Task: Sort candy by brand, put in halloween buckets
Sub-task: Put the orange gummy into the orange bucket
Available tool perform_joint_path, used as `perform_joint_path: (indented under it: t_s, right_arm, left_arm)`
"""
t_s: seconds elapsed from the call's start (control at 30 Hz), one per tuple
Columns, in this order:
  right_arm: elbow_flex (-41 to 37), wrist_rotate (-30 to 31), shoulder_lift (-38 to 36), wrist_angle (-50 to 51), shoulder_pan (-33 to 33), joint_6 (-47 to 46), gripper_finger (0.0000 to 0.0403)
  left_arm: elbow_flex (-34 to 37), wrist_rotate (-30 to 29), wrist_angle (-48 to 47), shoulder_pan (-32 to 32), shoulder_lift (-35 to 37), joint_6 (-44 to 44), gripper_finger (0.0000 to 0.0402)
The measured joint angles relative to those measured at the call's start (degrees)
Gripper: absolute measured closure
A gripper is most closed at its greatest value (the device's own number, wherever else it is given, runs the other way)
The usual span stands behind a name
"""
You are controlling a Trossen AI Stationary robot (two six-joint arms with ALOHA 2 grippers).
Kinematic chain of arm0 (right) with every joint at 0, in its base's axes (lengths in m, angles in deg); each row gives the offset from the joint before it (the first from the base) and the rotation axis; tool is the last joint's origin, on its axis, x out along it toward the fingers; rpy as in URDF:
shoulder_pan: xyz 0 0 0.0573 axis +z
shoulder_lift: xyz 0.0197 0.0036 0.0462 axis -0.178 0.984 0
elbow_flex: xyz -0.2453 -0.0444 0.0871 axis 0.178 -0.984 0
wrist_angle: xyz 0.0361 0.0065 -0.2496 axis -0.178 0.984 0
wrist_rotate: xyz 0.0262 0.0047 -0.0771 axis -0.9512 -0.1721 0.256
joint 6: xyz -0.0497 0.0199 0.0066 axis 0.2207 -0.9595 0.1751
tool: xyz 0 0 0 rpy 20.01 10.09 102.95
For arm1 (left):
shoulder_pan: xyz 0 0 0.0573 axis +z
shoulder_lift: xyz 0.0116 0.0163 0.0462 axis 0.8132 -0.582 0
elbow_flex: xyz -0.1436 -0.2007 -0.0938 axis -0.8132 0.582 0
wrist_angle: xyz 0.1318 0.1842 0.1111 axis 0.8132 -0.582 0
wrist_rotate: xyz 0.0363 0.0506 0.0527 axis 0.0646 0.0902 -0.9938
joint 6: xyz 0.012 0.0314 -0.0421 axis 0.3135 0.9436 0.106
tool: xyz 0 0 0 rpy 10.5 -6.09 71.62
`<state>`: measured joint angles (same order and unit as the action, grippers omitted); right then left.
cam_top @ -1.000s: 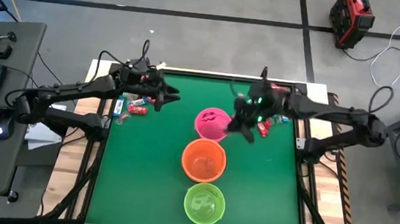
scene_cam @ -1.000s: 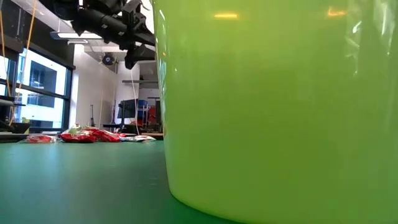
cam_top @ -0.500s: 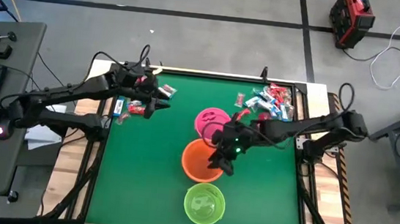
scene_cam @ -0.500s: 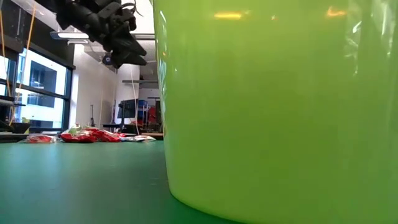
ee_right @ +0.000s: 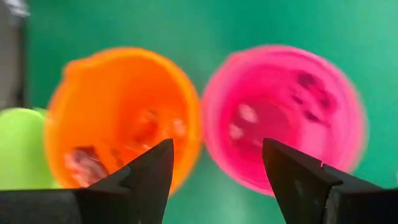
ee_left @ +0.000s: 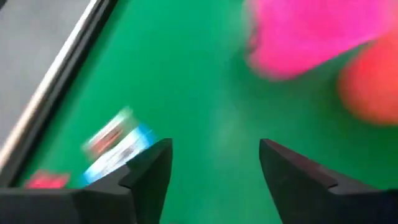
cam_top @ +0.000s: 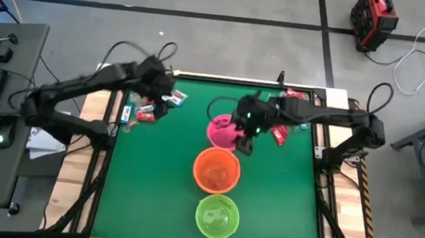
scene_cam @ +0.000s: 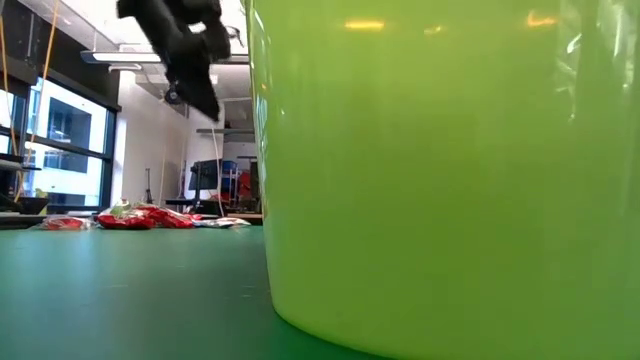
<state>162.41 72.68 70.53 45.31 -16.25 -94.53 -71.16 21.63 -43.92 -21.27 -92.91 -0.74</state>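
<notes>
Three buckets in a row, both arms out over the far end of the table with empty tools.

The pink bucket (cam_top: pixel 225 130), orange bucket (cam_top: pixel 216 170) and lime green bucket (cam_top: pixel 217 216) stand in a line down the middle of the green table (cam_top: pixel 151 191), probably so either arm can reach any one of them; pink and orange each show some candy inside in the right wrist view. Loose candy lies in two heaps at the far corners, one on the left (cam_top: pixel 147 111) and one on the right (cam_top: pixel 286 130). The right tool (cam_top: pixel 245 142) hangs above the gap between pink and orange, fingers spread and nothing between them, its arm stretched in from the right edge. The left tool (cam_top: pixel 159 104) hovers beside the left heap, also spread and empty, arm bent low, seemingly lining up on a blue-and-white packet (ee_left: pixel 115 144).
</notes>
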Motion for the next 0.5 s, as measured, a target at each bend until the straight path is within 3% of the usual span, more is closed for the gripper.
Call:
perform_joint_path:
  t_s: [0.13,0.3,0.5]
  right_arm:
    - [0.11,0.01,0.02,8.51,-4.66,2.87,0.0166]
    - [-2.63,-2.43,-1.61,14.87,-7.87,7.47,0.0166]
    - [-12.63,-7.25,-9.85,14.04,-9.35,4.55,0.0166]
  left_arm:
    - [-4.81,-6.57,-5.68,4.93,-11.35,2.11,0.0132]
    - [-10.77,-6.37,-3.88,8.33,-23.07,12.13,0.0122]
    - [-18.37,-0.40,-2.97,10.59,-34.62,23.43,0.0121]
